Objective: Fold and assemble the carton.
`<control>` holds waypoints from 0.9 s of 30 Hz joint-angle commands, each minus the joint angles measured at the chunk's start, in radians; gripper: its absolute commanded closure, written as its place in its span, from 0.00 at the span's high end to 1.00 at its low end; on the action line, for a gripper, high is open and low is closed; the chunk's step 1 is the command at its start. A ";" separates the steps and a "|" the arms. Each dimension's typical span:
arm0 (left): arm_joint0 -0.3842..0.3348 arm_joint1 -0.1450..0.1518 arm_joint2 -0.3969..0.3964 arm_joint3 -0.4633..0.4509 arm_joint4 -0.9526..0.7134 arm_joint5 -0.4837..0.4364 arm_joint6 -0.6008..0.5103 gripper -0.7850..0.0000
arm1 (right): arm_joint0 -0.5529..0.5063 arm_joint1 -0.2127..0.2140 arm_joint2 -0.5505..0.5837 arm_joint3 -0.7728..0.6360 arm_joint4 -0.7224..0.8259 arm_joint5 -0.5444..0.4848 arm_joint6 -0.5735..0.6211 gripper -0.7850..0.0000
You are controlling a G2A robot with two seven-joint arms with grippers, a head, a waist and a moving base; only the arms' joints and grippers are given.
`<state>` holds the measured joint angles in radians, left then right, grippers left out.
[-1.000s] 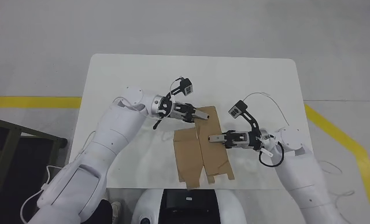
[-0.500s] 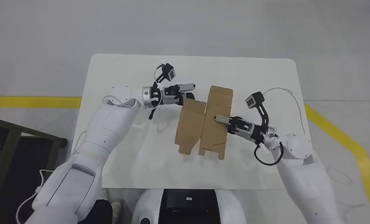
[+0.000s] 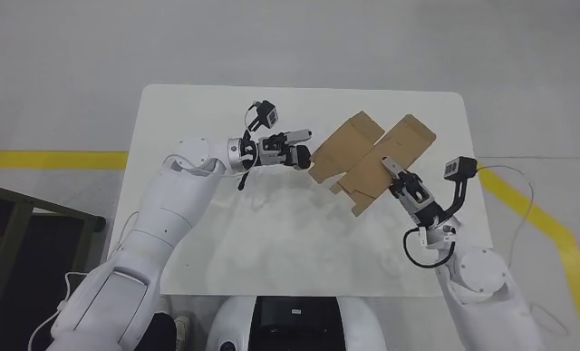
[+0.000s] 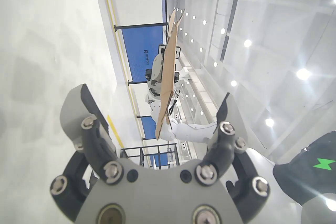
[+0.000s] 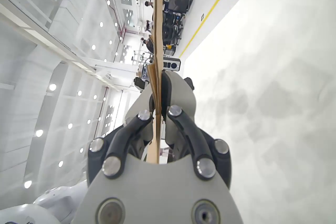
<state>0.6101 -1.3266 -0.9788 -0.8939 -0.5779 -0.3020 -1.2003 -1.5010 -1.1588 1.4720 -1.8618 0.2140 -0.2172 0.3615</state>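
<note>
Clamping the carton (image 3: 373,151) over the white table (image 3: 227,242), right tool (image 5: 157,83); left tool (image 4: 155,96) spread, apparently empty; yellow-lined grey floor (image 3: 272,34).

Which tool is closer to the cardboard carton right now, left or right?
Right. The right tool is shut on the carton at one edge; the left tool is open, just short of the opposite end, not gripping it.

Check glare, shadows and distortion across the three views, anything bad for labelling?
Top view: even light, only faint soft shadows on the table, no glare on the carton. Left wrist view: ceiling lamps flare into streaks; wide-angle bowing of straight lines. Right wrist view: blotchy soft shadows on the table, carton edge-on in the right gripper.
</note>
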 commanded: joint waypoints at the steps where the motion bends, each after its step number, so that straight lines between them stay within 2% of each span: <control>1: 0.000 0.000 0.000 0.000 0.000 0.000 0.000 1.00 | 0.001 0.000 0.000 0.001 0.001 0.001 0.002 0.00; 12: 0.000 0.000 0.000 0.000 0.000 0.000 0.000 1.00 | -0.001 -0.001 0.000 -0.002 -0.005 0.007 -0.012 0.00; 19: 0.050 -0.002 0.000 -0.063 0.043 0.006 0.157 1.00 | -0.035 -0.013 -0.039 -0.034 0.006 0.027 -0.116 0.00; 27: 0.061 -0.018 0.036 -0.086 0.082 -0.004 0.227 1.00 | -0.016 -0.025 -0.106 -0.017 -0.010 0.020 -0.140 0.00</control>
<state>0.6733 -1.3424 -0.9491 -0.9783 -0.4997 -0.3057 -0.9772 -1.5216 -1.1819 1.3734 -1.8812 0.2050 -0.1984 0.2245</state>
